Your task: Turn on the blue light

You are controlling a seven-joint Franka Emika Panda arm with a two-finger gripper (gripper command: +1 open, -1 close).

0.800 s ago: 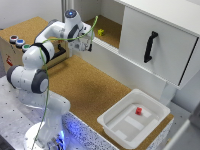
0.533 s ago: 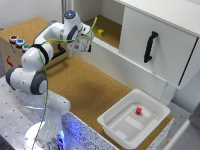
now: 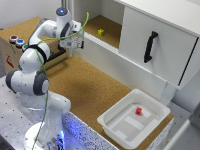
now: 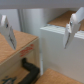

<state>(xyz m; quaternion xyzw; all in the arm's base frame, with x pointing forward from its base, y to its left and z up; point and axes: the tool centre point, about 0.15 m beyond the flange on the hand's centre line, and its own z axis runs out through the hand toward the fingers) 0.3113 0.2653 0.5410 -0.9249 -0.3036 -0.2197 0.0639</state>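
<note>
Exterior view first, sweeping from its left: a wooden box [image 3: 20,52] stands at the far left edge of the cork-topped table [image 3: 90,90], and on its top sit three small round buttons side by side. One of them shows a blue cap with a pale rim, and that is the blue light [image 3: 20,43]; one neighbour, a dark-capped button [image 3: 13,38], is too blurred to name its colour. Just beside the box rises the white arm [image 3: 35,75], its base [image 3: 47,135] planted on a pale speckled slab at the near left, a blue glow underneath. The arm folds up and over, and the gripper [image 3: 75,42] hangs above the table just past the box, near the low ledge of the white cabinet [image 3: 155,40]. The blue light lies apart from it, nothing touching the cap.

Moving right, a broad bare stretch of cork runs open down the middle. A yellow block [image 3: 101,32] sits in the cabinet's open compartment. A black handle [image 3: 148,46] marks the cabinet door. At the near right corner sits a white bin [image 3: 132,122] holding a small red object [image 3: 138,110].

In the wrist view, the jaws stand spread wide, with nothing between them, the box below.
</note>
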